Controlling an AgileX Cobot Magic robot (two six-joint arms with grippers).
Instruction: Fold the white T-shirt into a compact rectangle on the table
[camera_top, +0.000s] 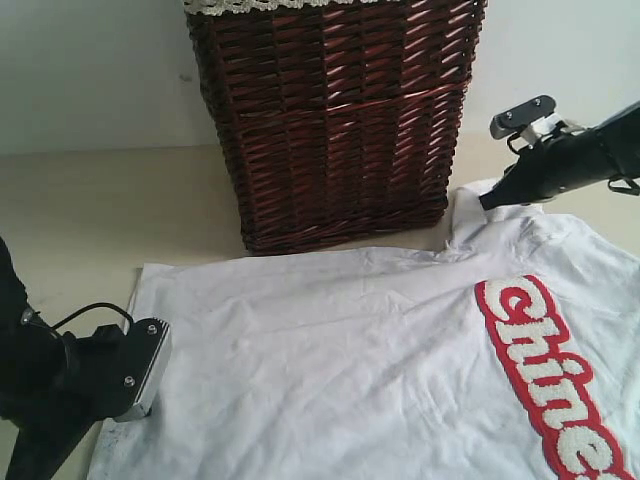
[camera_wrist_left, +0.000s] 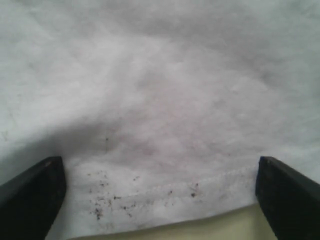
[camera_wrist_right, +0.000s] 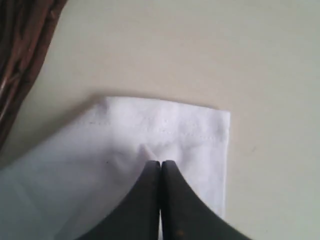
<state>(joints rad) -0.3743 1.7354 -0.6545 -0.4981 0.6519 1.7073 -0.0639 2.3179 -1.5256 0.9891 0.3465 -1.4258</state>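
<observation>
The white T-shirt (camera_top: 350, 350) lies spread flat on the table (camera_top: 80, 200), with fuzzy white letters outlined in red (camera_top: 545, 370) running across its right part. My left gripper (camera_wrist_left: 159, 167) is open at the shirt's near-left corner, its two dark fingers standing wide apart over the stitched hem (camera_wrist_left: 165, 192), which carries small dark specks. My right gripper (camera_wrist_right: 160, 164) is shut and empty at the sleeve (camera_wrist_right: 150, 125) at the far right, beside the basket. In the exterior view its dark tip (camera_top: 486, 202) touches the slightly raised sleeve.
A tall dark brown wicker basket (camera_top: 335, 120) with white lace trim (camera_top: 250, 5) stands at the back middle, just behind the shirt's far edge. Bare pale table shows to the left of the basket and beyond the sleeve (camera_wrist_right: 210, 50).
</observation>
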